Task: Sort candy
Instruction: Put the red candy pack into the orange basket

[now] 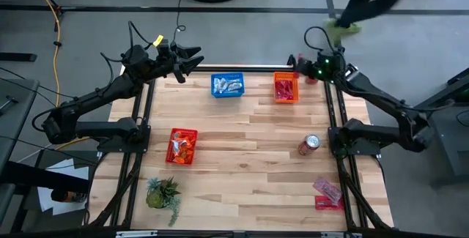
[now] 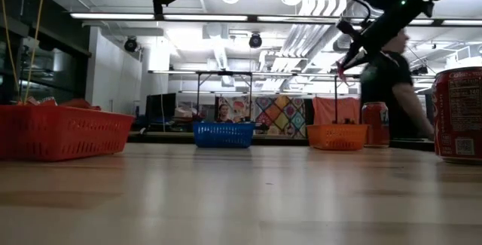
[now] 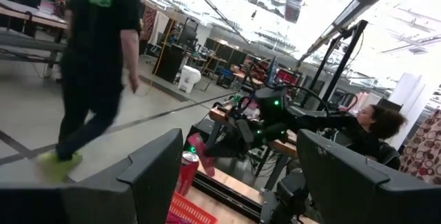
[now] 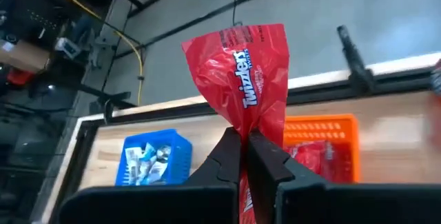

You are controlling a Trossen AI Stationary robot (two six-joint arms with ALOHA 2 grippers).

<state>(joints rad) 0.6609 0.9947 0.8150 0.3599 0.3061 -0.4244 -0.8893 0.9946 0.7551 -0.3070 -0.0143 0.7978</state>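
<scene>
The right claw (image 4: 244, 151) is pinched tight on a red candy packet (image 4: 241, 76), held up above the far right of the counter (image 1: 249, 143), just beside the orange basket (image 1: 286, 88). The left claw (image 1: 192, 58) hangs wide and empty over the far left edge.

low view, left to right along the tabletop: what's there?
red basket → blue basket → orange basket → far soda can → near soda can at the right edge.
</scene>
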